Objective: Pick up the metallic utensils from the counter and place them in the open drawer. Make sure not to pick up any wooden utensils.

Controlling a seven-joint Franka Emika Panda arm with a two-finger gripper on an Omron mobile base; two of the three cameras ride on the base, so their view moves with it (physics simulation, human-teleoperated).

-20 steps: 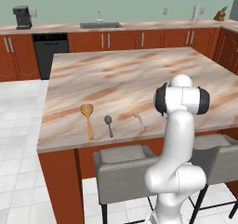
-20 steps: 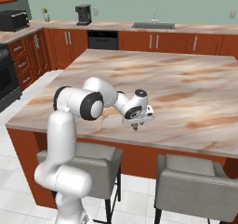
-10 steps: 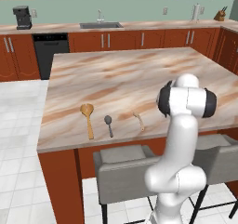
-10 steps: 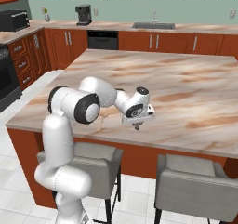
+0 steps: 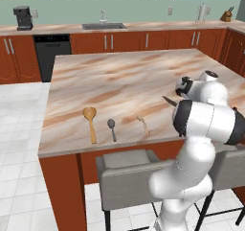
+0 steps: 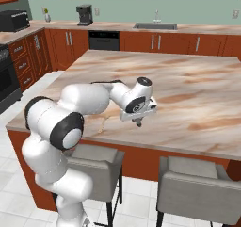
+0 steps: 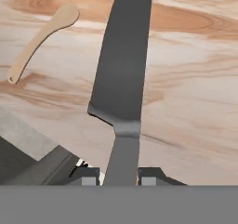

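The knife (image 7: 122, 79), a long grey blade narrowing into its handle, runs straight up the hand view from between my fingertips (image 7: 87, 176). My gripper (image 7: 120, 177) is shut on the handle end, low over the marble counter (image 5: 119, 76). In the left base view the blade tip (image 5: 168, 101) pokes out left of the hand. In the right base view the gripper (image 6: 138, 122) points down near the counter's front edge. The small metal spoon (image 5: 112, 128) lies further left, between the large wooden spoon (image 5: 90, 122) and the pale wooden utensil (image 5: 142, 124), which also appears in the hand view (image 7: 42, 37). The open drawer is out of view.
Grey stools (image 6: 197, 188) (image 5: 129, 177) stand against the counter's front side, below the hand. A wall counter with a sink (image 5: 104, 26) and a coffee machine (image 5: 23, 17) runs along the back. White tiled floor (image 5: 21, 129) lies to the left of the island.
The jaws have closed in on the knife's handle. The hand has stayed over the same spot near the counter's front edge, and the other utensils have not moved.
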